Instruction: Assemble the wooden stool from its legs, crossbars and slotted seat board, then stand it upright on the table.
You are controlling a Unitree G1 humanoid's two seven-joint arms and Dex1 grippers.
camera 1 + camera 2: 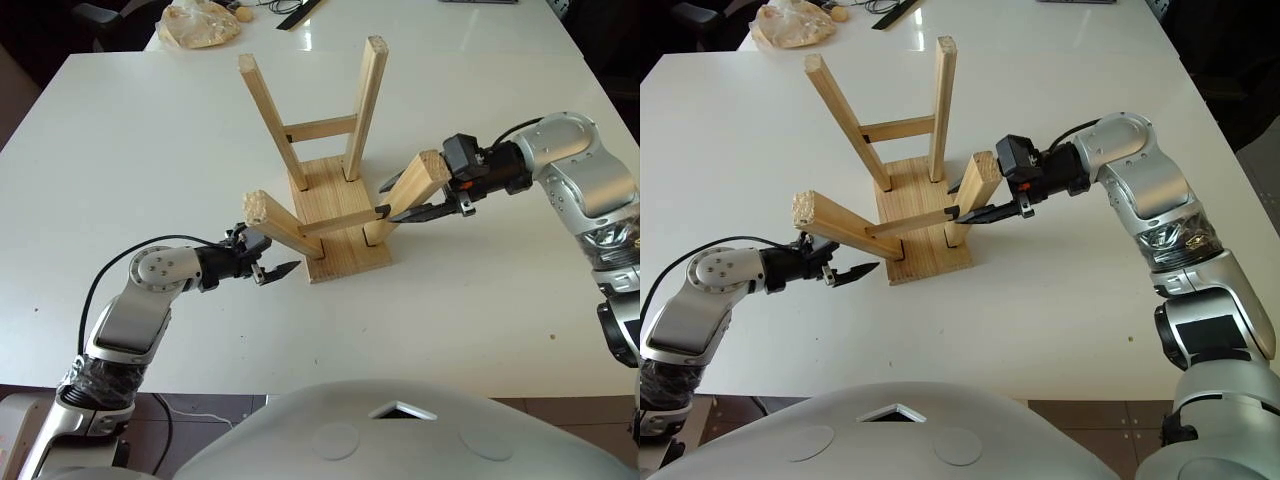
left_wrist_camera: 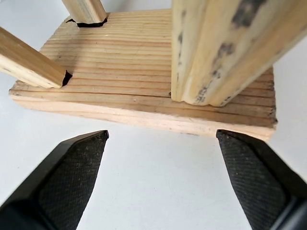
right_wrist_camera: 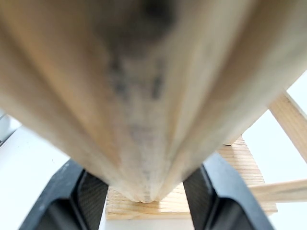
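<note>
The stool (image 1: pixel 330 190) sits upside down on the glossy white bench (image 1: pixel 120 180). Its seat board (image 1: pixel 345 252) lies flat, four legs point up out of the slots, and two crossbars tie them in pairs.

The right gripper (image 1: pixel 958 200) is clamped across one splayed leg (image 1: pixel 422 180) well above the board, with a ribbed black pad (image 3: pixel 91 196) on either flat face. The left gripper (image 1: pixel 276 260) hovers with its fingers apart and holds nothing. The board's corner edge lies just ahead of its tips, and a second leaning leg (image 1: pixel 283 220) rises right above it. The nearer crossbar (image 1: pixel 335 221) runs between the two grippers, and the farther crossbar (image 1: pixel 322 128) stands beyond them.

Everything is pale, bare, sawn softwood. The legs are square sticks with rough, chipped ends, and the board is ridged along its grain. It should be stiff and fairly light, and dry enough for the textured pads to bite well.

The weak points are probably the joints. Dark gaps show around the legs where they enter the slots, so they look push-fit, and a pull on one leg could draw it out. To turn the stool over, safer holds would be the board's edges, or two legs gripped close to the board on their flat faces. The board may also skid on the smooth bench.
</note>
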